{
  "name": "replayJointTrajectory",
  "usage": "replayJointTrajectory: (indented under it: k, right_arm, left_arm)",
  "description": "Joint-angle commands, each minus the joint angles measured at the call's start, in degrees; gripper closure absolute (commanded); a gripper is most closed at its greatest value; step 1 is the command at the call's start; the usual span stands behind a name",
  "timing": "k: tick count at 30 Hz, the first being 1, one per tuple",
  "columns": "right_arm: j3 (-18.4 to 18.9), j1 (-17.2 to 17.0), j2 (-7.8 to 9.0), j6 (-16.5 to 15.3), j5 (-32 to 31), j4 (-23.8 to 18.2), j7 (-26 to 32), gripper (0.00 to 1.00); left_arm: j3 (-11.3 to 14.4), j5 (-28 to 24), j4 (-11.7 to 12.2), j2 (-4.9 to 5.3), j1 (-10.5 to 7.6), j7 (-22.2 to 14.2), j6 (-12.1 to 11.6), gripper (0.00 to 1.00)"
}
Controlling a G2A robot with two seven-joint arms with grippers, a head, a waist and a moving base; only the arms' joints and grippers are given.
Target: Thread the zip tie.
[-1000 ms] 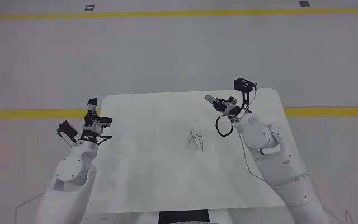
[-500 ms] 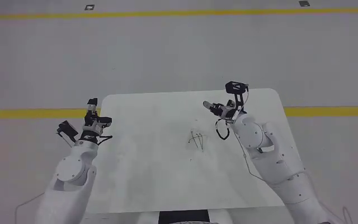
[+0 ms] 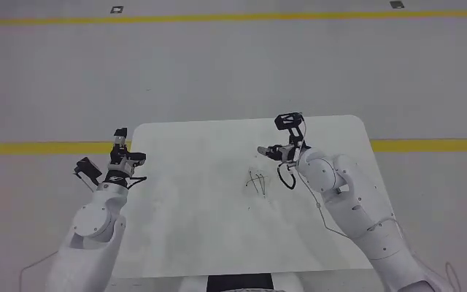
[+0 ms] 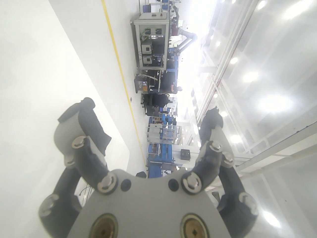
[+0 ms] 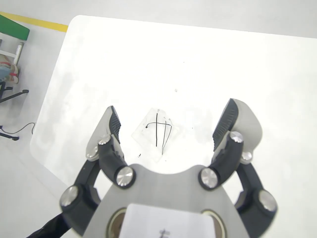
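As right claw [image 5: 172,106] gapes near zip ties [image 5: 161,132], left claw [image 4: 148,107] agape, level

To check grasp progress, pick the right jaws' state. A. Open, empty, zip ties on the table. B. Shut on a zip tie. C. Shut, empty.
A: the right jaws stand wide apart, nothing between them; the zip ties lie on the table.

Smooth matt white table [image 5: 198,63], thin black zip ties [image 5: 156,130], ribbed black pads [image 5: 224,122] on brushed-metal right gripper [image 5: 171,104]
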Motion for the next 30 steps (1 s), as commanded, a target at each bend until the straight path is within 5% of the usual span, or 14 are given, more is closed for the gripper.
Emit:
replayJointTrajectory:
  k: [1,6,15,25,30]
  right_arm:
    - [0.0,0.0,0.0,0.0,0.0,0.0,-0.1,0.0]
    - [-0.6,-0.2,0.02,-1.1,-0.7,0.1,0.2,0.0]
    - [-5.8,2.8,-0.06,-7.5,-9.6,1.8,11.9,0.0]
    - [-5.8,2.9,-0.1,-7.5,-10.0,2.0,12.3,0.0]
    - [-10.2,5.1,-0.86,-11.4,-11.2,2.3,16.6,0.0]
  left_arm:
    - [0.0,0.0,0.0,0.0,0.0,0.0,0.0,0.0]
    - [0.0,0.0,0.0,0.0,0.0,0.0,0.0,0.0]
    - [0.0,0.0,0.0,0.0,0.0,0.0,0.0,0.0]
    - [0.0,0.0,0.0,0.0,0.0,0.0,0.0,0.0]
    - [0.0,0.0,0.0,0.0,0.0,0.0,0.0,0.0]
